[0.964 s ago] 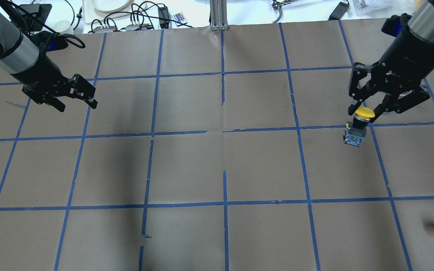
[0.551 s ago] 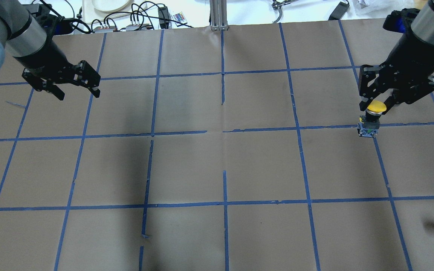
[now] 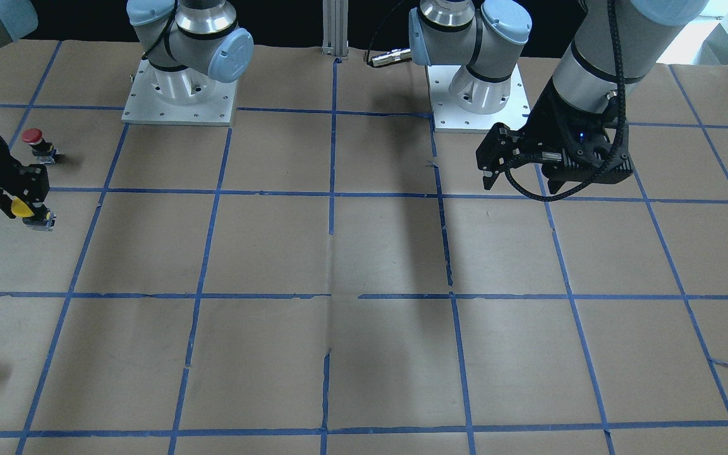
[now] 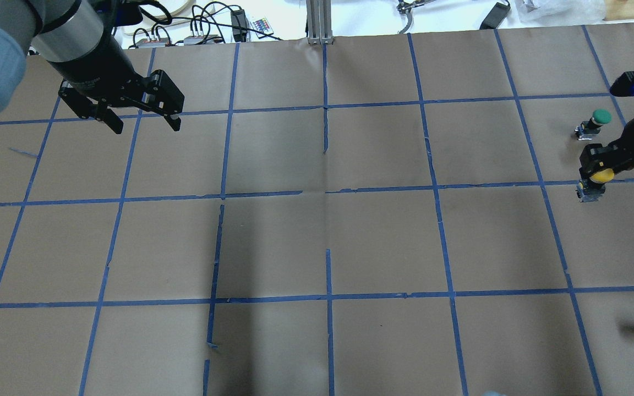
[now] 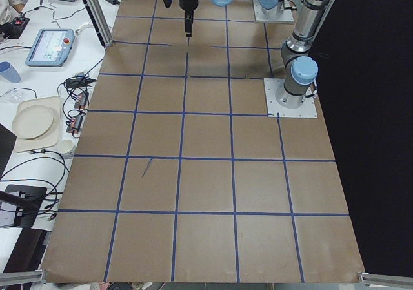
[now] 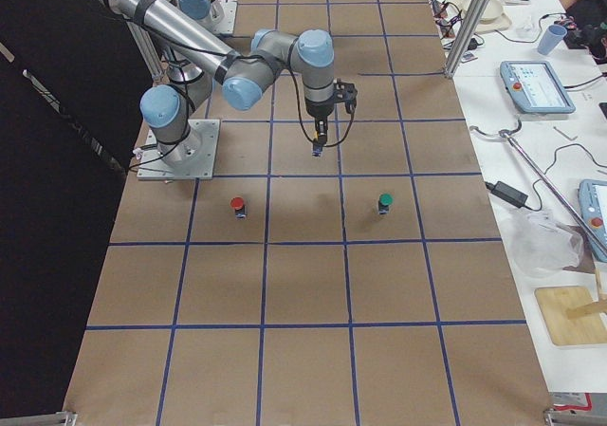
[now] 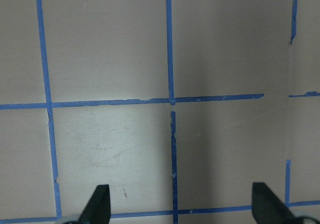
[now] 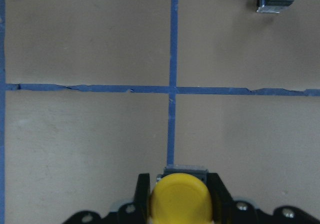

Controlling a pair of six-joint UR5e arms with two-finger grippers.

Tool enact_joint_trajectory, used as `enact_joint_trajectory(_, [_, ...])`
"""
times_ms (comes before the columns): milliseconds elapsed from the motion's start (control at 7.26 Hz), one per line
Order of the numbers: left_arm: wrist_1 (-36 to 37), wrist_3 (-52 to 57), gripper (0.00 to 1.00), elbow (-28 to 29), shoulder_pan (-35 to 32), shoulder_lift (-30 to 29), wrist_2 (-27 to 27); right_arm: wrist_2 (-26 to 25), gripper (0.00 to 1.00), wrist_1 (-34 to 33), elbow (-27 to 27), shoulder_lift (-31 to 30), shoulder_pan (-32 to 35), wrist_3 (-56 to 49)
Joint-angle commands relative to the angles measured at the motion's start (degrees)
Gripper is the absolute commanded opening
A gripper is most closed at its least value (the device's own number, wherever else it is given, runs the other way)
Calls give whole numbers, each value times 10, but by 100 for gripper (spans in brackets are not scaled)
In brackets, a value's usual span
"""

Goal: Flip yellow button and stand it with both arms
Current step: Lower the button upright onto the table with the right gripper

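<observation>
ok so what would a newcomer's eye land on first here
The yellow button, its cap clamped in the right gripper over the right part of the table. Next the left gripper, open and empty, hovering far across the table, and the green button and red button standing upright close to the yellow button.

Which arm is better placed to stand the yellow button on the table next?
Right. The right gripper is shut on the yellow button at its cap, with the contact block pointing down toward the table. The left gripper is open, empty, and far across the table.
</observation>
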Motion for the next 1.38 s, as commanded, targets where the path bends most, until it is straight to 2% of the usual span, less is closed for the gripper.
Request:
enact_joint_trajectory(0, [-21, -1, 100, 41, -1, -20, 13, 49, 5, -28, 21, 2, -74, -90])
enact_joint_trajectory(275, [-40, -3, 99, 45, -2, -26, 14, 70, 6, -31, 21, 23, -100, -144])
enact_joint_trajectory(413, [-41, -3, 99, 38, -2, -21, 17, 100, 6, -48, 21, 53, -124, -181])
enact_joint_trajectory(688, [-64, -2, 100, 33, -1, -19, 43, 101, 6, -110, 21, 105, -149, -200])
enact_joint_trajectory(1239, [-66, -8, 100, 41, -2, -26, 52, 103, 8, -110, 24, 125, -153, -207])
